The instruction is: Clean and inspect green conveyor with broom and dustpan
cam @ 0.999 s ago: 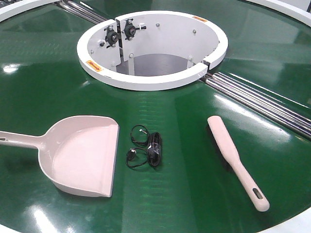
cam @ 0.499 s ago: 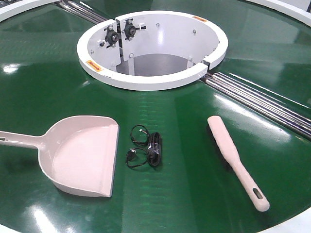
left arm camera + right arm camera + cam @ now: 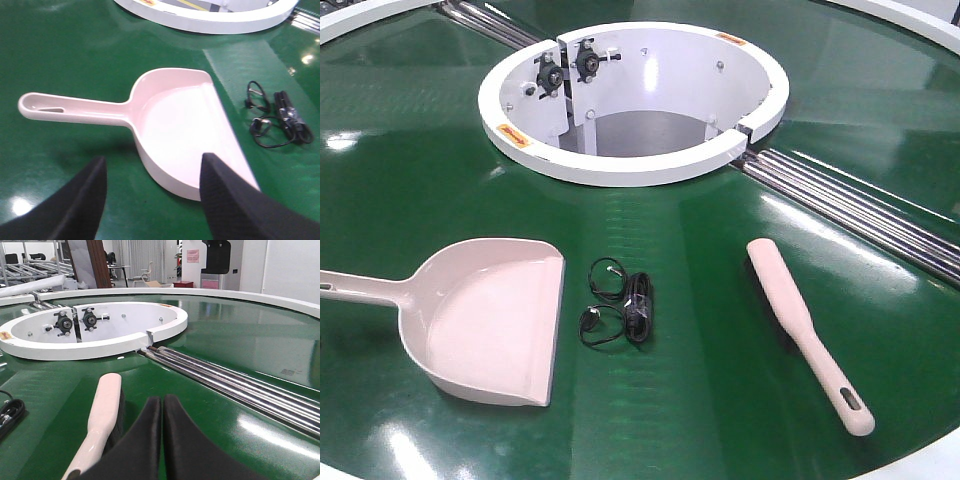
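Observation:
The green conveyor (image 3: 720, 330) fills the front view. On its left lies the pale dustpan (image 3: 495, 320), handle pointing left, mouth facing right. The broom (image 3: 805, 330) lies at the right, slotted handle end toward the near edge. Neither gripper shows in the front view. In the left wrist view my left gripper (image 3: 152, 167) hangs open just short of the dustpan (image 3: 185, 130), its fingers wide apart and empty. The right wrist view has my right gripper (image 3: 162, 402) shut with nothing in it, just right of the broom (image 3: 102, 415).
A black coiled cable (image 3: 620, 303) lies between dustpan and broom. The white ring (image 3: 630, 165) surrounds the central opening behind them. Silver rails (image 3: 860, 210) run from the ring toward the right edge. The conveyor's white outer rim (image 3: 930, 465) shows at the near right.

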You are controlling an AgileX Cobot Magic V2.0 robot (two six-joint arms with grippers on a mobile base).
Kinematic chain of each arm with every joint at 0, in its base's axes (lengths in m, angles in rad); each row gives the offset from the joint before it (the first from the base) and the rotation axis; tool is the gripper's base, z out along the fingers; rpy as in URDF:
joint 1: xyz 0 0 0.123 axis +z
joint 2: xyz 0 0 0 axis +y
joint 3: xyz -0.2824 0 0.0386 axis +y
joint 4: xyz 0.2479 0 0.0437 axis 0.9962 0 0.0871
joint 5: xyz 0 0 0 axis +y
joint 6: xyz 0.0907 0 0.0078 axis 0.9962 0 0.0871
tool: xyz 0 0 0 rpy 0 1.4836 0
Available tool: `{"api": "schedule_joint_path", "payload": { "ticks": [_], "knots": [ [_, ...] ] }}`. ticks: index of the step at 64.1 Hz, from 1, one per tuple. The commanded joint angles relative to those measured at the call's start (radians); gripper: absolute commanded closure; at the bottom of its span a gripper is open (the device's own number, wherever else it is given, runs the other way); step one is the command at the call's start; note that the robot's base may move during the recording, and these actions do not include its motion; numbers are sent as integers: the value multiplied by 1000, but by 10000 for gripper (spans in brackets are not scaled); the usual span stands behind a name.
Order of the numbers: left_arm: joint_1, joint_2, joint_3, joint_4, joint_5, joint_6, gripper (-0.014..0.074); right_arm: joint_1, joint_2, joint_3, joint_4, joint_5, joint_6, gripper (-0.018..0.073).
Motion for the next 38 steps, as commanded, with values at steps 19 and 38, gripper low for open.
{"api": "schedule_joint_path", "payload": {
  "ticks": [19, 38],
  "knots": [
    [1, 241, -361, 28, 251, 294, 198, -6, -11, 3, 0, -79, -7, 568],
    [1, 618, -742, 83, 526, 710, 198, -6, -11, 3, 0, -79, -7, 568]
  ]
}}
